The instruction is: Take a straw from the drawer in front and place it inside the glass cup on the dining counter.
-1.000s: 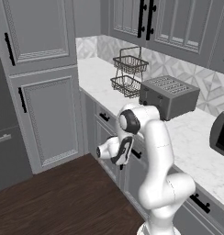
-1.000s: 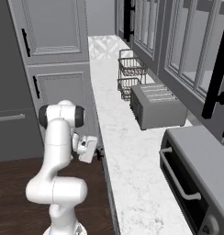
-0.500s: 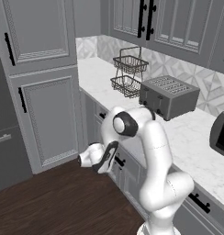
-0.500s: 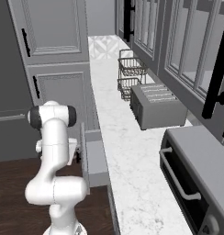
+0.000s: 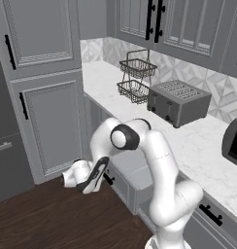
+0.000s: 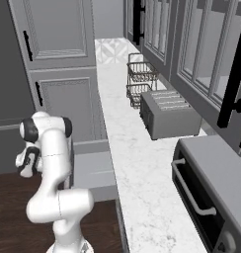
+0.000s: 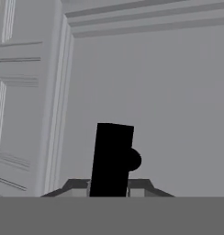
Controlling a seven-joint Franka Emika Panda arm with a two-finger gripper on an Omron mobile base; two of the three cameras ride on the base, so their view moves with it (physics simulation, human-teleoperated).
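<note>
Left base view: your fingers (image 5: 105, 171) sit low, at the black bar handle (image 5: 109, 179) of the drawer (image 5: 132, 177), which stands pulled out from under the marble tabletop (image 5: 188, 141). The drawer's open box lies just behind the fingers, long axis along the cabinet run. You cannot make out the straw inside it.

Right base view: the drawer (image 6: 94, 167) shows as a flat matte grey box beside your arm, with the hand (image 6: 27, 161) beyond its front.

Hand view: the bar handle (image 7: 112, 158) fills the space ahead of the fingers, against the smooth framed grey panel. Judging by this, they look clamped on it.
</note>
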